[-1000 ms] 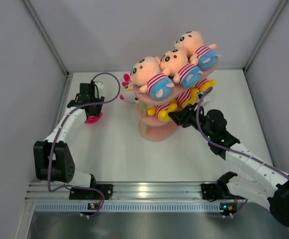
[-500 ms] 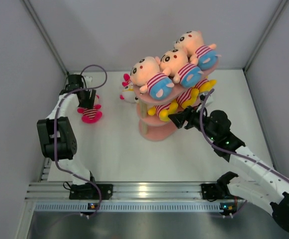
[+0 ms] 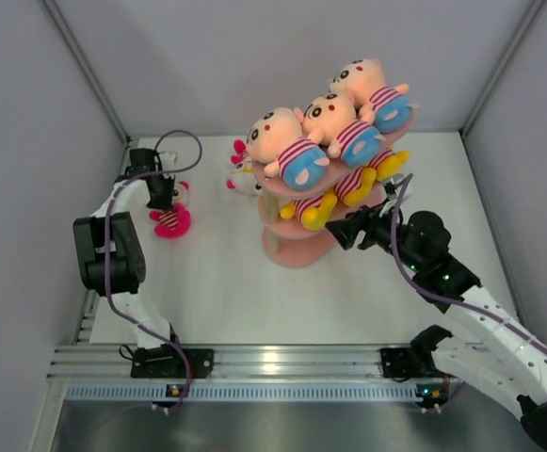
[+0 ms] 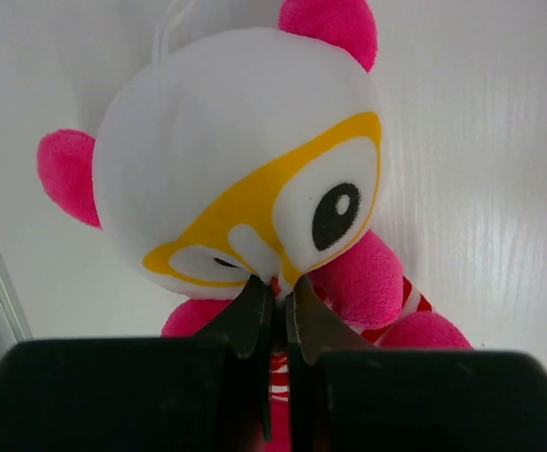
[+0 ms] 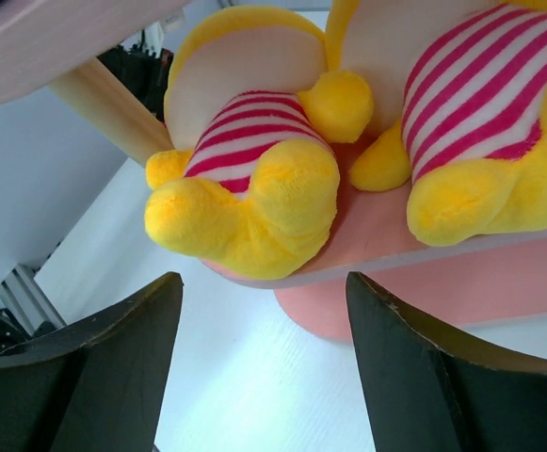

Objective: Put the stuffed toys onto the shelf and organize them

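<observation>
The pink shelf (image 3: 297, 247) stands mid-table. Three peach stuffed toys (image 3: 287, 146) in striped shirts and blue shorts lie on its top tier. Three yellow toys (image 3: 315, 209) lie on the middle tier. A white-headed toy with pink ears and legs (image 3: 171, 220) lies on the table at far left. My left gripper (image 3: 160, 193) is over it, jaws shut on the fabric under its chin (image 4: 278, 282). My right gripper (image 3: 344, 226) stands open just in front of the middle tier (image 5: 386, 235), facing a yellow toy (image 5: 254, 179), with nothing between its fingers (image 5: 264, 280).
Another white-and-pink toy (image 3: 243, 174) lies on the table behind the shelf's left end. Grey walls enclose the table at left, back and right. The left arm's cable (image 3: 184, 141) loops above the gripper.
My left gripper swung back over the pink-legged toy, came down and shut on it. My right gripper opened wider and drew back a little from the middle tier.
</observation>
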Controlling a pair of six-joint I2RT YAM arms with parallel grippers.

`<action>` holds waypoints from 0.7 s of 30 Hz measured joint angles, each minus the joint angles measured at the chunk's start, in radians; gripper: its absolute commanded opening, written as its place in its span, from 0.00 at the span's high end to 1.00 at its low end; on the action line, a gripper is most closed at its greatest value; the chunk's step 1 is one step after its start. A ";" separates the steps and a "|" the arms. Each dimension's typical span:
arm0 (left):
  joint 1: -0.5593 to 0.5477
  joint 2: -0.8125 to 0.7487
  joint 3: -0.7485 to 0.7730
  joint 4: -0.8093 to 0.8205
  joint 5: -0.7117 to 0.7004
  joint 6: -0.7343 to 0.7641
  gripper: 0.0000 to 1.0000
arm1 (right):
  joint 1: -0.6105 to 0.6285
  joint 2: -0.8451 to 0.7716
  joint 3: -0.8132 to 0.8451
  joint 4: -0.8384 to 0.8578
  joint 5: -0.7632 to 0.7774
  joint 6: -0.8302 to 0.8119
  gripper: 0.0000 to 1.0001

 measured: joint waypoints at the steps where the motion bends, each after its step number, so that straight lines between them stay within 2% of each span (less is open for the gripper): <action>1: 0.000 -0.020 -0.021 0.004 0.006 -0.003 1.00 | 0.000 -0.010 0.009 -0.024 0.002 -0.011 0.29; 7: 0.000 -0.289 -0.192 -0.064 0.039 -0.019 1.00 | 0.014 -0.090 0.094 -0.179 0.037 -0.112 0.23; 12: -0.001 -0.614 -0.208 -0.174 0.091 -0.014 1.00 | 0.060 -0.090 0.226 -0.288 0.058 -0.215 0.19; 16: -0.001 -0.787 -0.198 -0.275 0.129 -0.009 1.00 | 0.163 -0.051 0.334 -0.328 0.075 -0.290 0.17; 18: -0.001 -0.850 -0.186 -0.349 0.150 -0.004 1.00 | 0.252 -0.018 0.384 -0.326 0.090 -0.324 0.17; 21: -0.001 -0.915 -0.147 -0.468 0.195 0.005 1.00 | 0.392 0.042 0.426 -0.290 0.126 -0.357 0.10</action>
